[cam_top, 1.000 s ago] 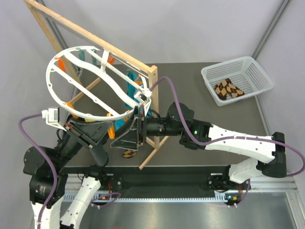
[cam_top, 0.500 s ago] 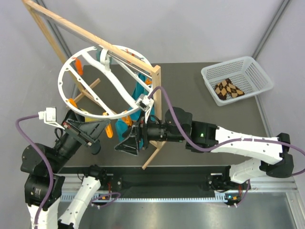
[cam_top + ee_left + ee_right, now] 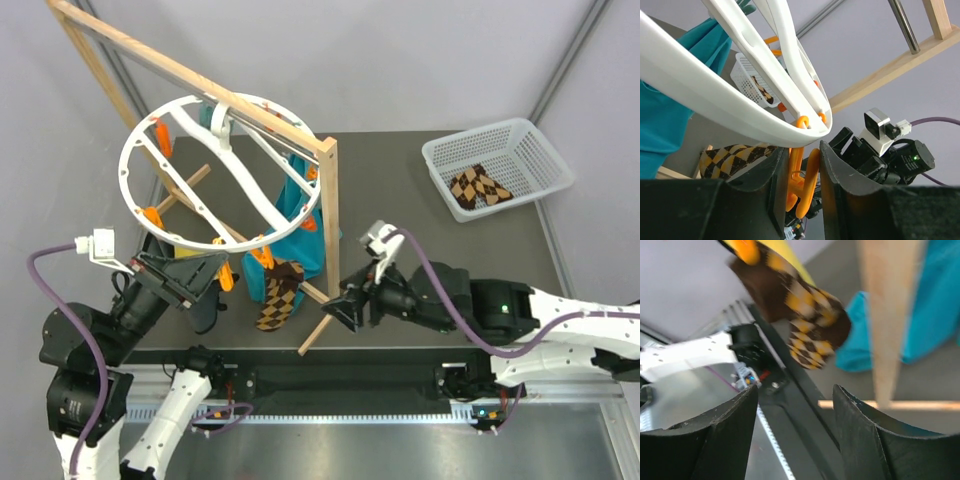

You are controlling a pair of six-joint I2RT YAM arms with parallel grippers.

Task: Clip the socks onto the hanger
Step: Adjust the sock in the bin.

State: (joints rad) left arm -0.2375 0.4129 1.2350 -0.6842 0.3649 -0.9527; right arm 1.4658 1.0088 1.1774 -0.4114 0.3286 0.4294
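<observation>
Op: Right arm has pulled back since a second ago. Then its wrist was in under the ring by the frame post; now the right gripper [image 3: 341, 308] sits out to the right of the wooden frame [image 3: 331, 200], apart from it. The ring has also swung a little toward the top bar.

Obs: Jaw state, right side?

Op: Spread, nothing between them. In the right wrist view both fingers [image 3: 715, 440] stand apart, and the hung sock [image 3: 805, 315] shows beyond them, blurred.

Obs: Where is that sock?

Op: It dangles toe-down below the near rim of the hanger [image 3: 123, 170], just in front of the teal cloth [image 3: 297, 215]. From above I log it at [image 3: 279, 296], its top up at the rim's orange clips. I cannot tell exactly which clip bites it.

Obs: Left side?

Op: Left gripper [image 3: 218, 272] is pressed together on an orange clip [image 3: 801, 175] that hangs under the rim [image 3: 715, 100]. In the left wrist view the clip sits pinched between the two pads, and the argyle fabric [image 3: 735, 155] is just to its left.

Obs: Any other sock?

Op: A second sock [image 3: 478, 187] lies flat in the mesh basket [image 3: 470, 135] at the table's far right corner, well apart from both arms.
</observation>
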